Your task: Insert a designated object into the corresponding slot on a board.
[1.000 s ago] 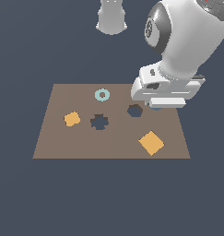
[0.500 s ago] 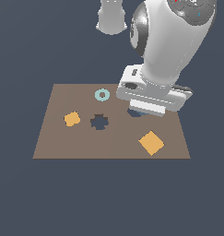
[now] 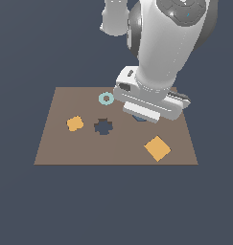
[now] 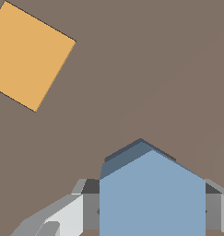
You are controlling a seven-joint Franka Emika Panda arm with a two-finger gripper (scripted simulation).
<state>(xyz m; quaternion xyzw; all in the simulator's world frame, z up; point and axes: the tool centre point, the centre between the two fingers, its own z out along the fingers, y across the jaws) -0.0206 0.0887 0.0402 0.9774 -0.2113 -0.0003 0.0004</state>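
Observation:
My gripper [image 4: 152,216] is shut on the blue hexagonal block [image 4: 152,193], with a grey finger [image 4: 72,214] at each side of it. A dark sliver of the hexagonal slot [image 4: 127,153] shows just behind the block's edge, so the block sits at the slot; I cannot tell how deep. In the exterior view the hand [image 3: 149,103] covers the slot, and only a bit of the blue block [image 3: 139,117] shows beneath it, on the brown board [image 3: 60,143].
On the board are an orange square [image 3: 157,148], also in the wrist view [image 4: 30,55], a light-teal ring [image 3: 106,98], a small orange piece [image 3: 75,123] and the dark cross-shaped hole [image 3: 103,127]. The arm towers over the board's far right part.
The arm has swung toward the exterior view's left and now covers the hexagonal hole, which showed uncovered a second ago.

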